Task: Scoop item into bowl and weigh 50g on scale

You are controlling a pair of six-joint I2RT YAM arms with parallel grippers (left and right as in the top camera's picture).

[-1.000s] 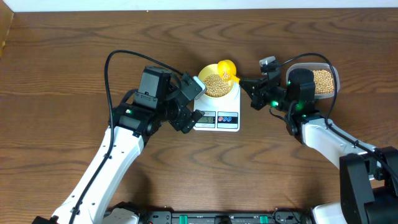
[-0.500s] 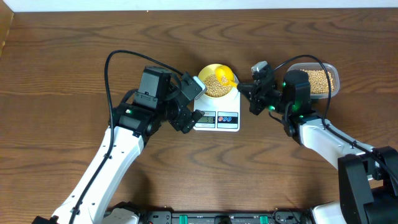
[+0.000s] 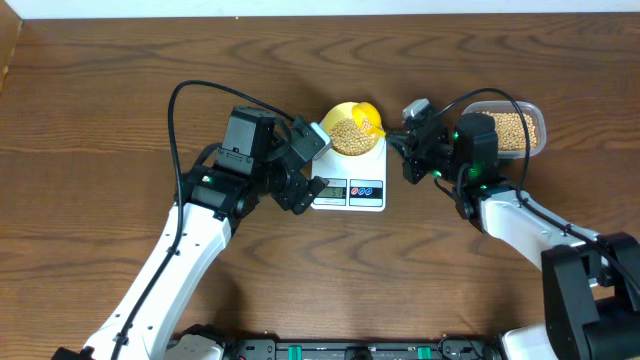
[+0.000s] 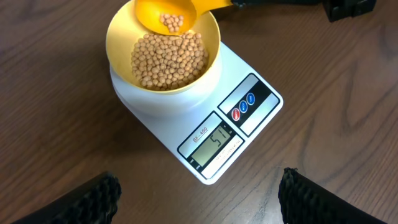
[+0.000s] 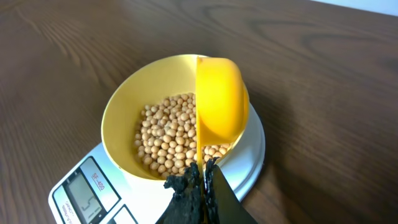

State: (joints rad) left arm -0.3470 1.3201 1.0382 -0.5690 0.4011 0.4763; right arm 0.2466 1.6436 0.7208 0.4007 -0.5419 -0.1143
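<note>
The pale yellow bowl (image 3: 347, 133) stands on the white scale (image 3: 350, 175) and holds many tan beans (image 4: 169, 59). The bowl (image 4: 118, 38) and the scale (image 4: 249, 99) show in the left wrist view, where the display reads about 51. My right gripper (image 3: 408, 150) is shut on the handle of a bright yellow scoop (image 5: 219, 106), tilted on edge over the bowl (image 5: 121, 112) with a few beans in it (image 4: 171, 22). My left gripper (image 3: 300, 170) is open and empty, just left of the scale, with both fingers at the bottom of its wrist view (image 4: 199, 196).
A clear plastic tub (image 3: 512, 130) of beans sits at the back right behind the right arm. Bare brown wooden table (image 3: 100, 110) lies all around.
The right gripper kept the scoop over the bowl, rolling it onto its edge. The left arm has not moved.
</note>
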